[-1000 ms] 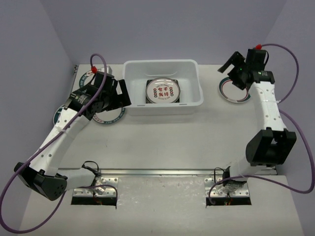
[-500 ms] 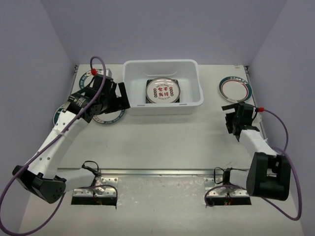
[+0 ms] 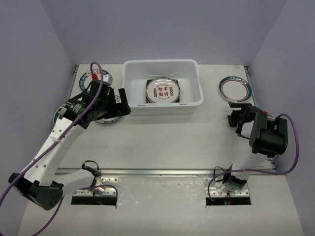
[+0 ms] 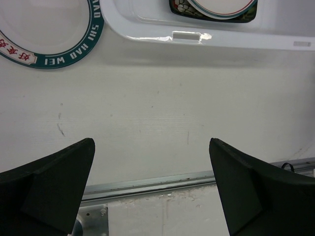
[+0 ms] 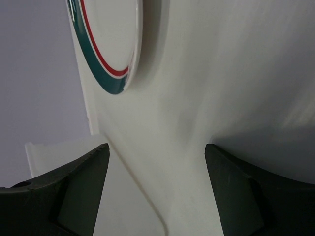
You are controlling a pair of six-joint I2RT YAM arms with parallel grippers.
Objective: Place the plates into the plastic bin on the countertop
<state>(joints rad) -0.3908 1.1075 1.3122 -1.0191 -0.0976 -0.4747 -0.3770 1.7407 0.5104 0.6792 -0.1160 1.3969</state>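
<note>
Two plates sit inside the white rectangular plastic bin (image 3: 162,69): a round white plate with red characters (image 3: 162,90) rests on a black square plate with flower print (image 4: 178,6), of which only the edges show beneath it.

One round white plate with a teal and red rim (image 3: 235,88) lies flat on the off-white tabletop (image 3: 167,140), to the right of the bin and apart from it.

One round white plate with a teal lettered rim (image 4: 44,29) lies on the tabletop just left of the bin's near corner, close to the wall; we cannot tell whether it touches.

Further teal-rimmed plate edges (image 3: 83,74) show past the left arm in the overhead view. We cannot count them, as the arm covers most of each.

Left gripper (image 4: 151,145): spread wide and empty, hovering over bare tabletop in front of the bin, with the lettered plate ahead and to its left and the metal rail (image 4: 147,183) below.

Right gripper (image 5: 156,150): spread and empty, low over the tabletop near the teal and red plate and not touching it.

Progress, as we judge it: partly done. Two plates are binned, and at least three lie outside. No plate is in hand at this moment. The bin looks to have room, since the stacked pair takes up only its middle.
</note>
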